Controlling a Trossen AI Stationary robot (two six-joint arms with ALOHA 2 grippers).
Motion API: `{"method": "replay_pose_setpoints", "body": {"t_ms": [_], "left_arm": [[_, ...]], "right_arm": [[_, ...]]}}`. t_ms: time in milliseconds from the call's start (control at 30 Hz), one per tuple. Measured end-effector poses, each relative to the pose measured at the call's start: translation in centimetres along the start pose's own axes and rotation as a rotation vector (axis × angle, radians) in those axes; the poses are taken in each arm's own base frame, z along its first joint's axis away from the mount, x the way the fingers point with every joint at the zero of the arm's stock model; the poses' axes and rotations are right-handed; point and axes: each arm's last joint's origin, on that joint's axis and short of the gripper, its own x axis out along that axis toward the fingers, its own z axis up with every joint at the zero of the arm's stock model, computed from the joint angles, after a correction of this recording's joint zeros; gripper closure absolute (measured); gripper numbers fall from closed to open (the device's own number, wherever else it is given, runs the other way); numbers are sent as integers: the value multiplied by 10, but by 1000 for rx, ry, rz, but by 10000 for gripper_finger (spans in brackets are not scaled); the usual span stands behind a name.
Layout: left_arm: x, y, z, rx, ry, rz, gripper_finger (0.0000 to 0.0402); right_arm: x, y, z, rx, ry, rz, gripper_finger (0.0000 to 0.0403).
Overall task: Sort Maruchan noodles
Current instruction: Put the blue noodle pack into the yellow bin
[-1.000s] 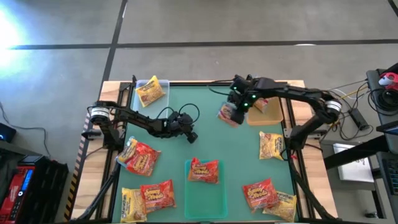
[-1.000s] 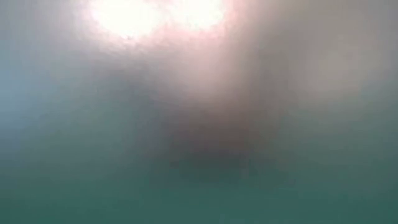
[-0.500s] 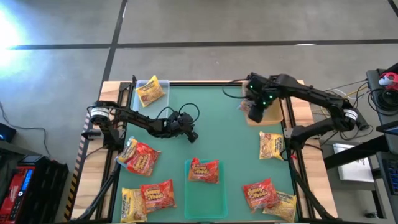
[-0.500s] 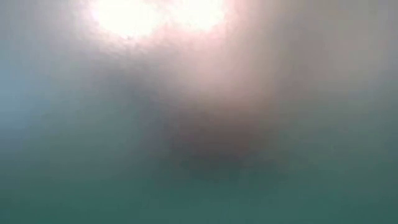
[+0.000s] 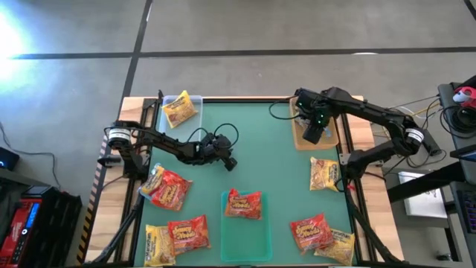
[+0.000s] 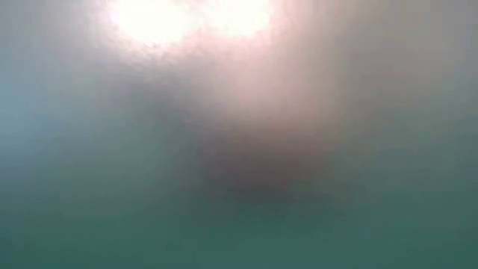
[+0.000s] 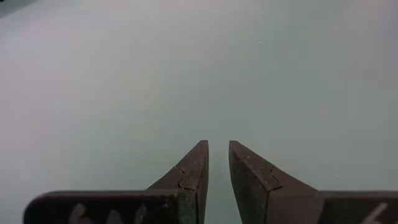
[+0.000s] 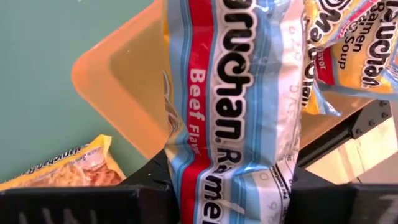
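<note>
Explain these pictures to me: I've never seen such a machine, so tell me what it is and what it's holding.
It is a robot with two dark arms at a green table, seen from above. Ramen packets lie scattered on it, such as a red packet near the front. The right gripper hangs over an orange tray at the far right; its wrist camera shows a Beef Flavor packet between its fingers. The left gripper waits mid-table with nothing between its fingers. The table-height picture shows only blur.

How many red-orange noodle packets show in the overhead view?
4 red-orange packets: one at left, one lower left, one lower centre on the green tray, at, one lower right. The right tool may hide others.
</note>
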Motion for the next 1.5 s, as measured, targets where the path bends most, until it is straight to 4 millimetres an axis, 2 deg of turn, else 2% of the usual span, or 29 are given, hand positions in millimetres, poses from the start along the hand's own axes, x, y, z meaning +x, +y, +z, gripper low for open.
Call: {"method": "replay_pose_setpoints", "body": {"t_ms": [200, 333, 733, 933, 1167, 1500], "left_arm": [[0, 0, 0, 20, 0, 0, 355], [0, 0, 0, 26, 0, 0, 355], [0, 0, 0, 47, 0, 0, 355], [0, 0, 0, 47, 1, 0, 355], [0, 0, 0, 47, 1, 0, 355], [0, 0, 0, 47, 1, -1, 355]], "right_arm": [[7, -6, 2, 1, -2, -1, 289], [18, -5, 5, -59, 8, -2, 287], [49, -7, 25, -103, 38, -13, 274], [59, -12, 30, -104, 118, -210, 233], [63, -15, 33, -105, 144, -323, 201], [61, -18, 44, -100, 33, -402, 197]]}}
